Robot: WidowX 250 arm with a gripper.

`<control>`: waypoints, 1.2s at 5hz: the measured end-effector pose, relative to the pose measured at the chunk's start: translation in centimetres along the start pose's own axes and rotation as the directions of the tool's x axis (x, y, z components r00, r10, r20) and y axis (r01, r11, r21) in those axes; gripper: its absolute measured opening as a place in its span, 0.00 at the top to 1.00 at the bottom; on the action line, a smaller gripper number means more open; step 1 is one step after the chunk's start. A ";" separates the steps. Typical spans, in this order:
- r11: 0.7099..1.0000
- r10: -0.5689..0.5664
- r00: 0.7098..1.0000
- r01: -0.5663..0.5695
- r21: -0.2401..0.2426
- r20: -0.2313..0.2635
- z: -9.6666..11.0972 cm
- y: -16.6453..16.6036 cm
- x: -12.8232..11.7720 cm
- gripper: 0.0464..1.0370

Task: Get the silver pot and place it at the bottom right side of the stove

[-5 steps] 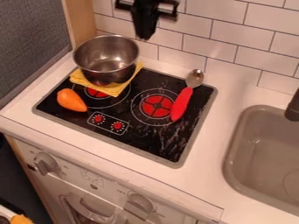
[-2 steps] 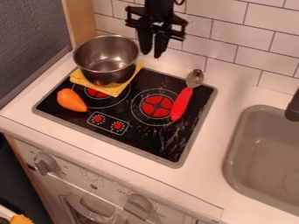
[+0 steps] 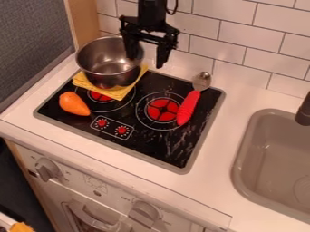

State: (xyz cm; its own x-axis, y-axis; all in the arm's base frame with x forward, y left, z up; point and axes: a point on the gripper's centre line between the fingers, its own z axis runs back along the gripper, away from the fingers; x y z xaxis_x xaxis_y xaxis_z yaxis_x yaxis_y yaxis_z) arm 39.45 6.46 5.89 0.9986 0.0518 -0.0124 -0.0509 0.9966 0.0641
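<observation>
I have one black pincer (image 3: 145, 62) hanging near the table's far left corner, its fingers wide apart, one overlapping the right side of one silver pot (image 3: 106, 61); I can't tell whether they touch. The pot sits upright on one yellow cloth (image 3: 120, 93), on the far left part of one black stove (image 3: 172, 147) set into the table (image 3: 209, 181).

I count one orange toy carrot (image 3: 74, 104) towards the table's left edge, and one spoon (image 3: 192, 97) with a red handle, its silver bowl towards the table's far edge. The stove shows two round red burners and two small red knobs. One grey sink (image 3: 242, 167) is set in towards the table's right edge, with part of one dark faucet (image 3: 304, 113) beside it.

White rings circle the burners, and fine white marks surround the red knobs. Marks on the white oven front (image 3: 75, 183), which has two large dials, are too small to tell.

The table is white, its surface smooth. Behind it rises a wall (image 3: 236, 27) of white tiles with dark joints; at left stand a pale wooden post (image 3: 84, 25) and a dark grey panel (image 3: 33, 29).
</observation>
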 end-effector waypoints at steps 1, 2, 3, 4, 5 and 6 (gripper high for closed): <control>1.000 0.003 1.000 -0.003 0.000 -0.028 -1.4 0.0 -0.1 0.10; 1.000 0.009 0.999 -0.009 -0.001 -0.044 -2.6 -0.1 0.3 0.39; 1.000 0.002 0.999 -0.002 0.004 -0.051 -2.7 0.0 0.2 0.67; 1.000 -0.001 0.999 0.001 0.004 -0.052 -2.6 0.0 0.1 0.88; 1.000 0.000 0.999 0.000 0.006 -0.049 -2.4 0.0 0.0 0.95; 0.999 -0.033 0.999 0.033 -0.010 0.000 0.5 -0.4 -0.7 0.96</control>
State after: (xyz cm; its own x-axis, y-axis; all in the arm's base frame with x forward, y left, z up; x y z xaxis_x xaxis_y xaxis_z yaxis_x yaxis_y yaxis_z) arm 38.74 5.96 6.41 0.9997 0.0186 -0.0147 -0.0178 0.9984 0.0534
